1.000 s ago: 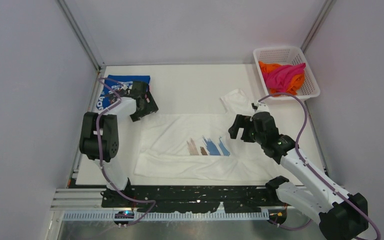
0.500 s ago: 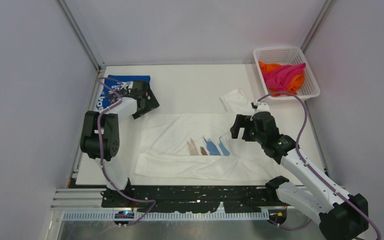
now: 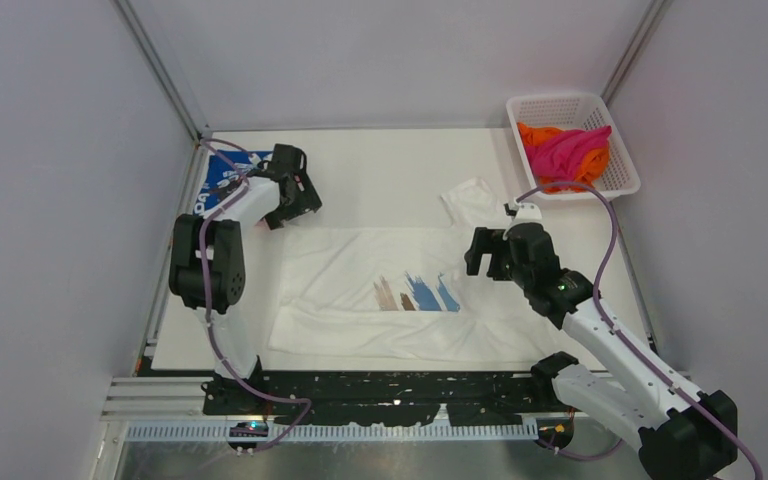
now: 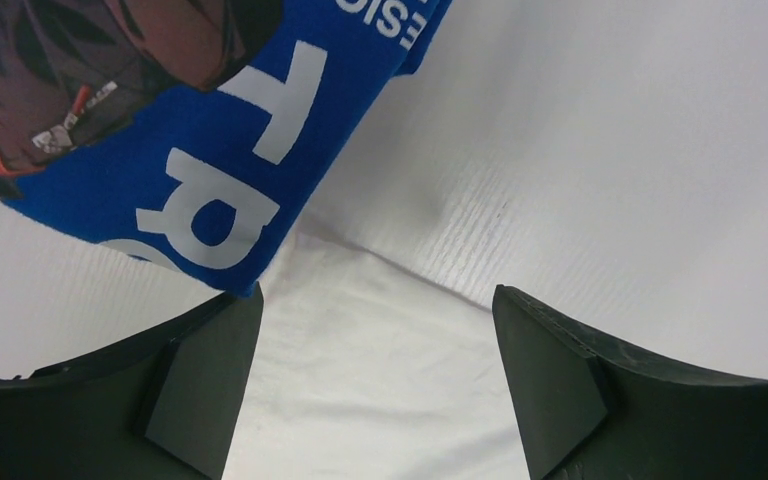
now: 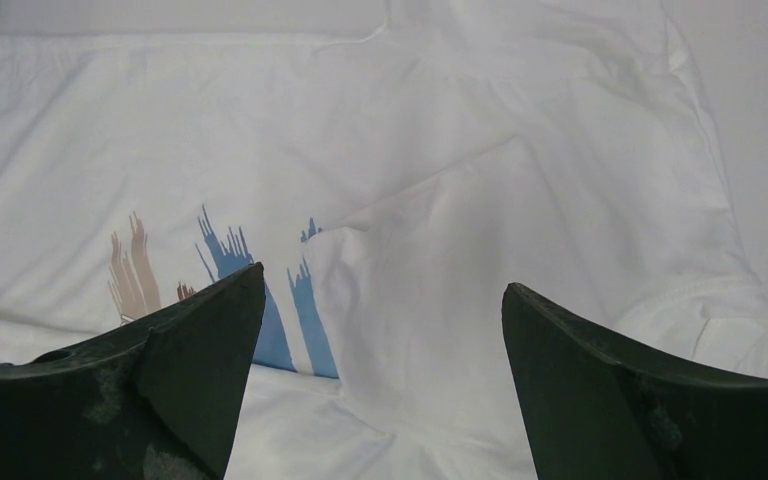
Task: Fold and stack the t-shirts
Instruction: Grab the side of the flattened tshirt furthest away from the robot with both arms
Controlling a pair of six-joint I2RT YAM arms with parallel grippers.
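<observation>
Across the near half of the bench (image 3: 390,170) the white t-shirt (image 3: 360,290) lies spread, mostly unfolded, long axis left to right, neck seemingly toward the right edge. The far-right basket (image 3: 622,178) holds magenta and orange shirts (image 3: 563,152); a blue t-shirt (image 4: 210,190) sits folded far-left. The left gripper (image 4: 375,300) and right gripper (image 5: 380,290) gape wide, empty.

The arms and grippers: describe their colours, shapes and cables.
Both the left arm and right arm pair black joint housings with white links; a mauve cable loops along each. The left gripper and right gripper have matte black, wedge-shaped fingers.
</observation>
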